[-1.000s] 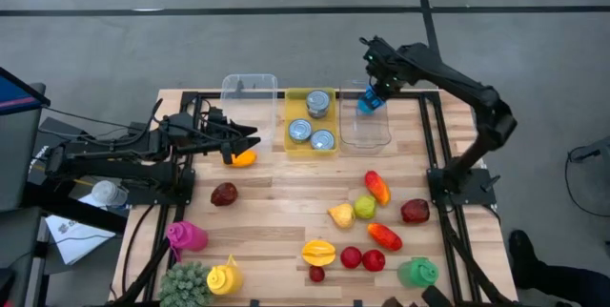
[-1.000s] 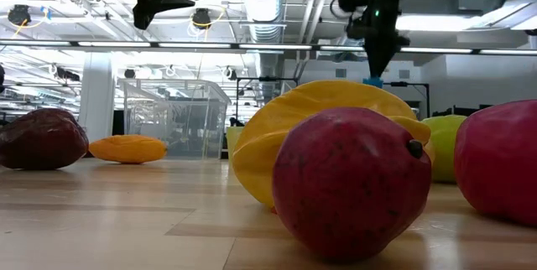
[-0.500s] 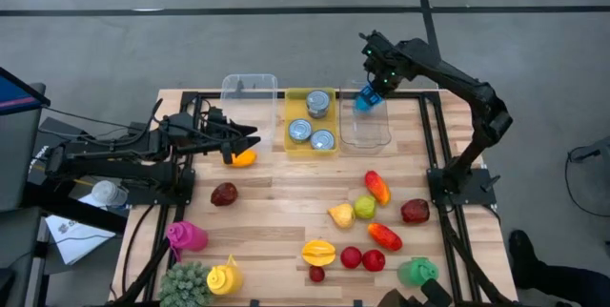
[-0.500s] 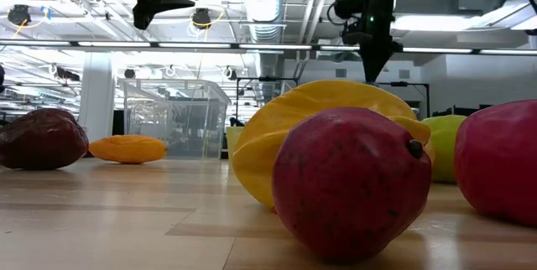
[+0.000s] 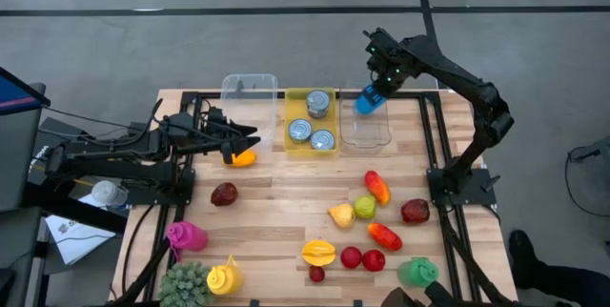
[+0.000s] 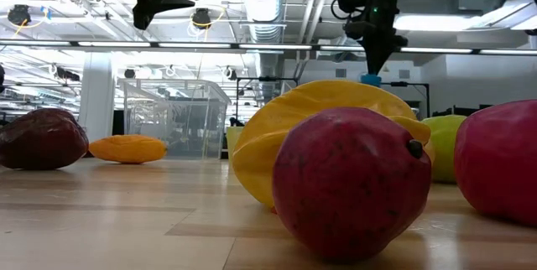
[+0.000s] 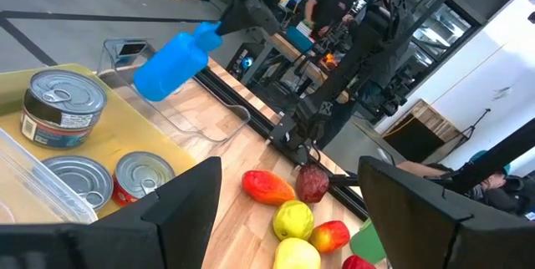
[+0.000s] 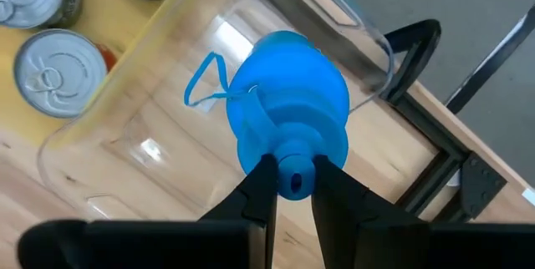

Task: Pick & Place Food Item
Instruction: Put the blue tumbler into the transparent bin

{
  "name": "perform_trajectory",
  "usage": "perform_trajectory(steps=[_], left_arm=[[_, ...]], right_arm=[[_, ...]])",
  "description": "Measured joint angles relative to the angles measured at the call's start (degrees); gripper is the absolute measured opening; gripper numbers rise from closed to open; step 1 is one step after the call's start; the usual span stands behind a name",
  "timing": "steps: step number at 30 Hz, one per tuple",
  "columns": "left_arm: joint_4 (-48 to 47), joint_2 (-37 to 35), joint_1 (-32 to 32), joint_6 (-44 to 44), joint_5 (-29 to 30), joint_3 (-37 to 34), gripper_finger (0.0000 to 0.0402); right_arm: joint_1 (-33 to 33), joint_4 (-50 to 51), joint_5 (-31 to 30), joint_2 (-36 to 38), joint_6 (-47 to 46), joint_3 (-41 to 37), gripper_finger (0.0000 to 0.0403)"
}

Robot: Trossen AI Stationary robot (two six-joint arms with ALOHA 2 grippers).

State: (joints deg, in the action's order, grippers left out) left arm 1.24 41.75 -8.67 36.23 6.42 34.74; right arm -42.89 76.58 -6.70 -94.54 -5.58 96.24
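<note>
Right gripper (image 5: 380, 82) clamped on neck of blue bottle (image 5: 369, 101), hanging above clear bin (image 5: 366, 128) at table's far edge. Left gripper (image 5: 250, 139) spread wide, empty, above orange fruit (image 5: 244, 158).

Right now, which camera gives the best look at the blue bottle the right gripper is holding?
The right wrist view: the blue bottle is large in mid-frame, pinched at its neck by the right gripper over the clear bin. The left wrist view shows its side; the high view shows it small; the low view only a tip.
</note>
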Motion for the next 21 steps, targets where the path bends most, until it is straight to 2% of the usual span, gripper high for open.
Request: perform_trajectory(steps=[21], left_arm=[[0.02,0.01,0.0,0.07,-0.2,0.0,0.0273]], right_arm=[[-1.45,1.94,2.36,0.0,0.0,-0.1,0.005]])
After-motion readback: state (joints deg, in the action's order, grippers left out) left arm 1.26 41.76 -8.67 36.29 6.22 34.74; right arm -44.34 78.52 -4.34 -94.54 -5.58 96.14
